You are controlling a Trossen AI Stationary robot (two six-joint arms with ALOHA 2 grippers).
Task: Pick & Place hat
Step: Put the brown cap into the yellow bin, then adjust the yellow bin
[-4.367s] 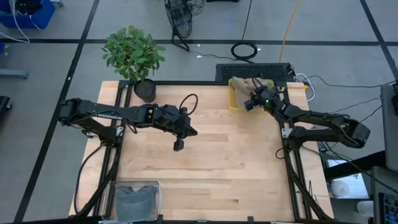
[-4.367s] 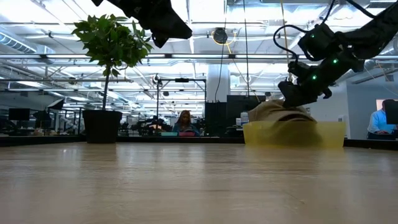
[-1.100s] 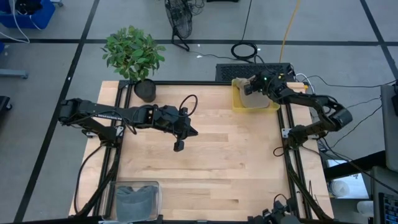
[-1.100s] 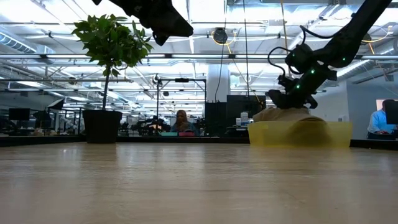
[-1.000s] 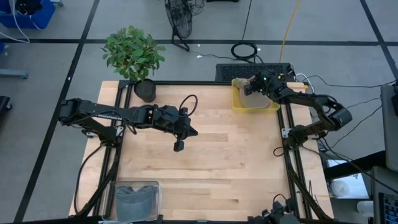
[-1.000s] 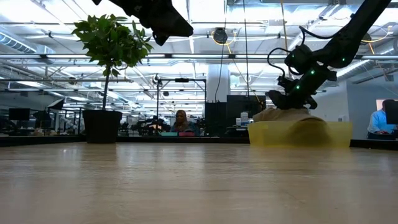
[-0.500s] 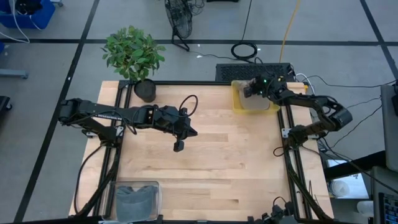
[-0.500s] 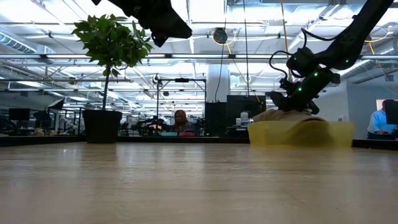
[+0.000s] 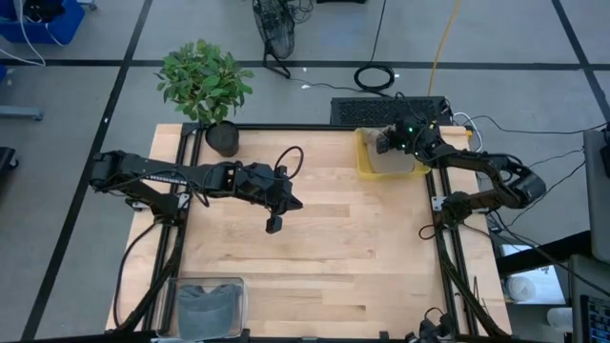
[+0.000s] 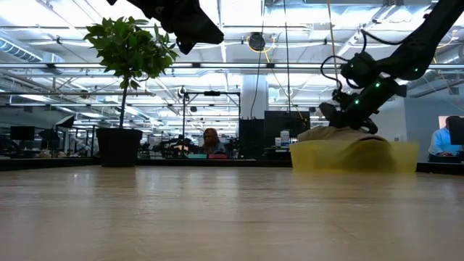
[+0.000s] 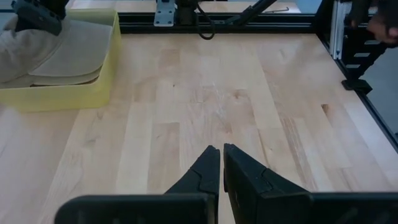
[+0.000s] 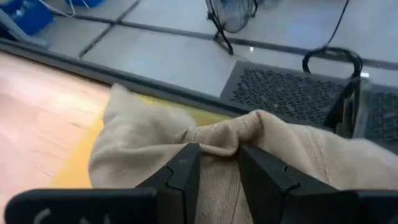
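Beige cloth hat (image 9: 393, 155) sits inside the shallow yellow plastic bin (image 9: 362, 160) at the far right corner of the light wooden table (image 9: 315, 248). In the low view the hat (image 10: 341, 135) bulges above the bin's front wall (image 10: 355, 156).

Right gripper (image 9: 385, 142) is down on the hat at the bin's far side. Right wrist view: its two dark fingers (image 12: 186, 167) stand partly apart with a bunched fold of the beige fabric (image 12: 217, 140) between them, so the claw is not closed on the hat cloth. Hat is still in the bin, crumpled, brim side flat toward the table centre as the left wrist view shows (image 11: 62, 53).

Left gripper (image 9: 274, 222) hangs over the table's middle-left area, well apart from the bin, above bare wood. Left wrist view: the fingers (image 11: 202, 177) are pressed together, only a thin seam between them, nothing held.

Other stuff: green leafy potted plant in a black pot (image 9: 207, 90) at the far left corner of the table; clear plastic tub holding something dark grey (image 9: 210, 303) at the near left edge; black mesh mat (image 9: 389, 109) on the floor just behind the bin. Low view shows a seated person (image 10: 214, 142) far off in the room behind.
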